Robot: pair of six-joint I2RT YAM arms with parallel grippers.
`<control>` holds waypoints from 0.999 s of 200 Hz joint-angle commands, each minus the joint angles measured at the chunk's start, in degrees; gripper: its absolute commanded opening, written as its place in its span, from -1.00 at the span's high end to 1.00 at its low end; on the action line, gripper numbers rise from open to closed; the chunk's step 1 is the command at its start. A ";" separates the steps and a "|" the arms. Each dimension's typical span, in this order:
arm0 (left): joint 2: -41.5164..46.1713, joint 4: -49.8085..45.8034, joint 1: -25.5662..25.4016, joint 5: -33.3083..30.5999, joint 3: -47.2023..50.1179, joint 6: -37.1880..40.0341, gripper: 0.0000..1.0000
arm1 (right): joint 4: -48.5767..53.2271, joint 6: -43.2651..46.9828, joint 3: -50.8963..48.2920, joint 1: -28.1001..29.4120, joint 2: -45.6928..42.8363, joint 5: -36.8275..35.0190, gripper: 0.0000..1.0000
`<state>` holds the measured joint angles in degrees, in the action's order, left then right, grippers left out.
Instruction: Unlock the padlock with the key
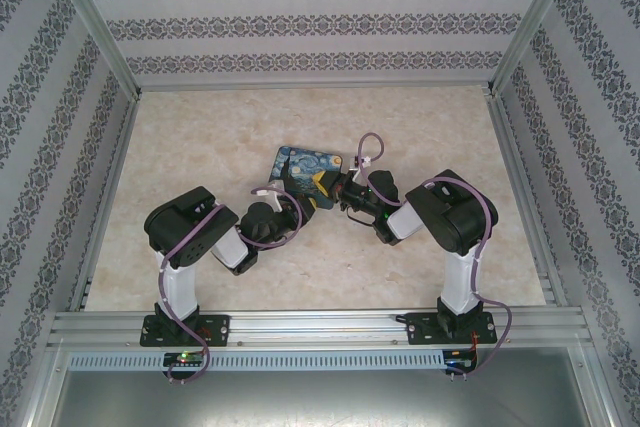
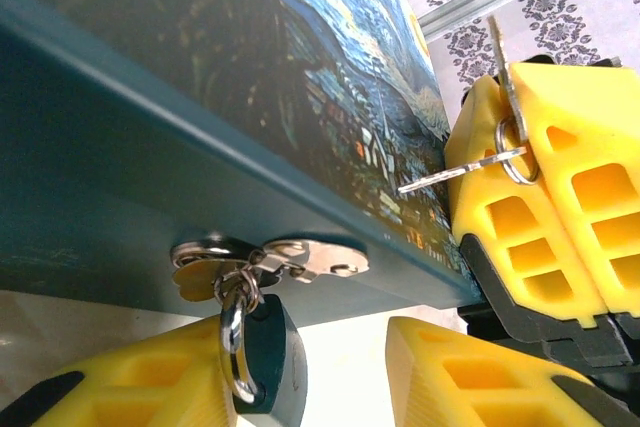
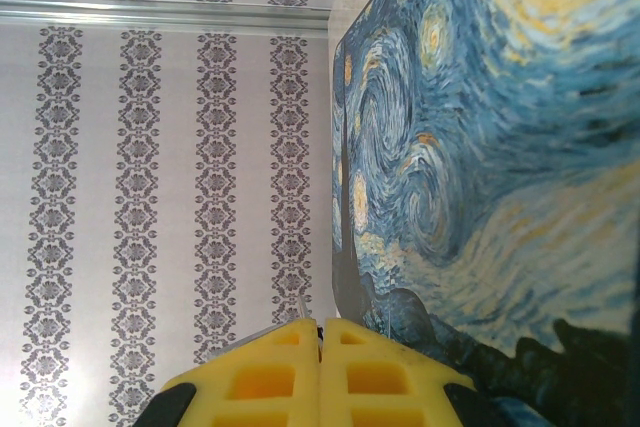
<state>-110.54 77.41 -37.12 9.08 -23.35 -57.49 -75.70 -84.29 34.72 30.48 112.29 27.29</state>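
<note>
The padlock (image 2: 272,359), a tiny blue body on a silvery shackle, hangs from the metal hasp (image 2: 300,257) on the tin box's teal side. My left gripper (image 2: 320,352) is open around it. The padlock rests against the left finger (image 2: 130,387), and a gap separates it from the other finger (image 2: 470,377). My right gripper (image 2: 508,97) is shut on the key (image 2: 455,171), whose blade sticks out sideways toward the box, with a second key on the same ring pointing up. From above, the left gripper (image 1: 292,209) and right gripper (image 1: 337,190) meet at the box's near edge.
The square blue-and-yellow painted tin box (image 1: 305,169) sits mid-table and fills the right side of the right wrist view (image 3: 480,147). The right gripper (image 3: 320,325) shows a thin metal sliver at its seam. Patterned walls and aluminium rails (image 1: 90,167) enclose the beige tabletop.
</note>
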 commanded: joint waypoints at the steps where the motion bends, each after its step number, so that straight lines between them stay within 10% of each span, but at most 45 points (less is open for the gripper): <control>1: -0.41 2.48 -0.67 -0.62 0.06 -0.33 0.18 | 4.95 0.18 -1.51 -0.33 2.76 -1.15 1.00; 200: -0.71 0.14 -0.67 -1.44 0.07 -0.55 0.73 | 4.84 -1.09 0.11 -0.75 1.52 -0.33 1.00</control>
<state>-110.96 75.81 -37.12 6.96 -23.35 -57.93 -75.70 -85.27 34.76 30.22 112.33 27.31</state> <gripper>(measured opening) 0.158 0.065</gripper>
